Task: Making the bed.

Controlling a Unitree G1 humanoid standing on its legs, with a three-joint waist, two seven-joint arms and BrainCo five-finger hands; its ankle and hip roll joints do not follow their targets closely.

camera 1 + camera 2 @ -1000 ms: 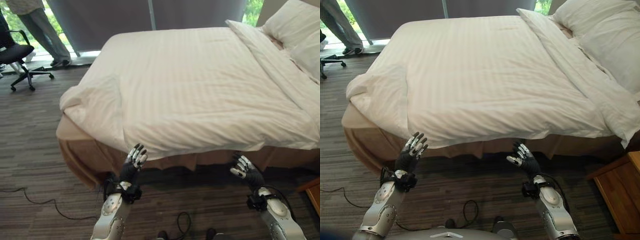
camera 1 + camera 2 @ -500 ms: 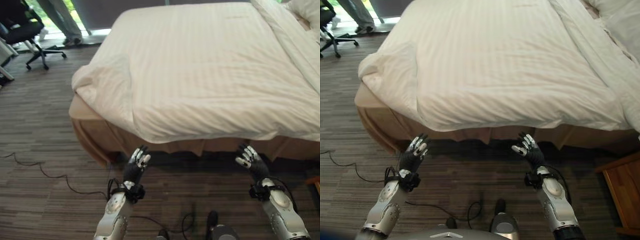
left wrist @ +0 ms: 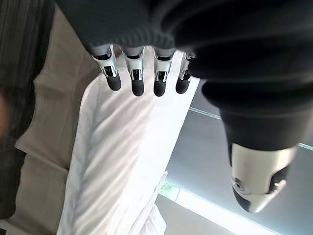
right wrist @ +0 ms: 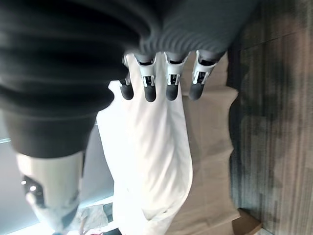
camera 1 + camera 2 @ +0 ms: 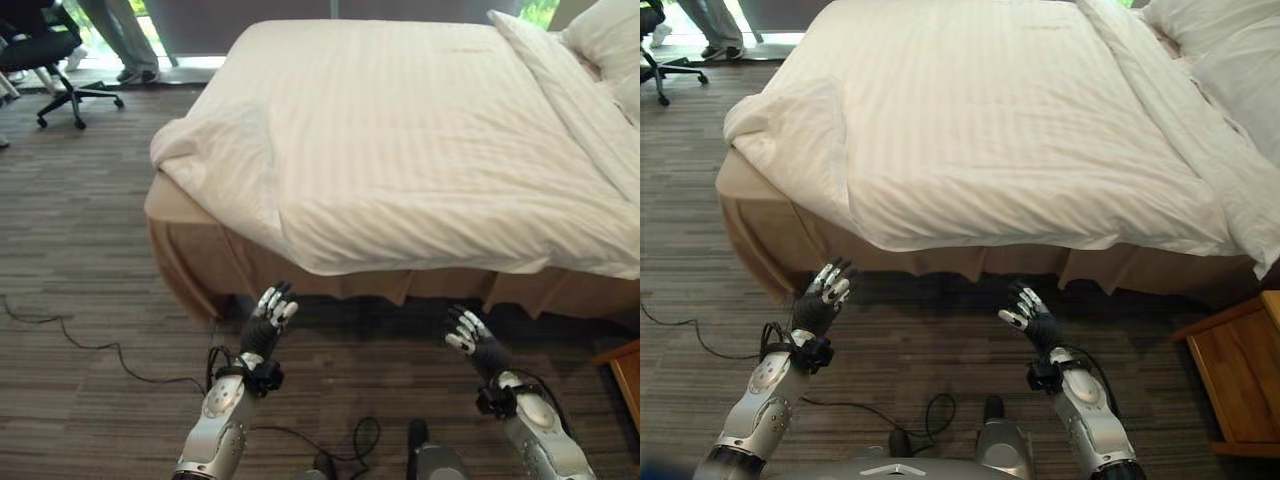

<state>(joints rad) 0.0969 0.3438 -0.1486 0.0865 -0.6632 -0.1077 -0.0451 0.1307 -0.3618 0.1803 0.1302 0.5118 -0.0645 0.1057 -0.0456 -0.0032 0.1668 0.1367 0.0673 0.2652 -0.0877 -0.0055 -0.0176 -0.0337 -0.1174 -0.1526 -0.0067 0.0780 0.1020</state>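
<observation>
I see the duvet (image 5: 420,140) spread white and striped over the bed (image 5: 190,250), ahead of and above both hands, its near edge hanging over the tan skirt (image 5: 760,235). The corner up and to the left of my left hand (image 5: 268,318) is bunched in a fold rather than lying flat. Pillows (image 5: 1230,60) sit at the head, far ahead and to the right of my right hand (image 5: 1028,318).

Both hands are held out fingers-forward just short of the bed's near side, touching nothing. The left has its fingers (image 3: 135,83) straight and spread, thumb apart; the right matches it, fingers (image 4: 171,85) straight and loose, holding nothing. The duvet edge is above and beyond the fingertips of each.

Below the hands is dark striped carpet (image 5: 80,280). A wooden nightstand (image 5: 1240,370) stands right of my right hand. Far ahead to the left, an office chair (image 5: 45,60) and a person's legs (image 5: 125,35) stand by the window
</observation>
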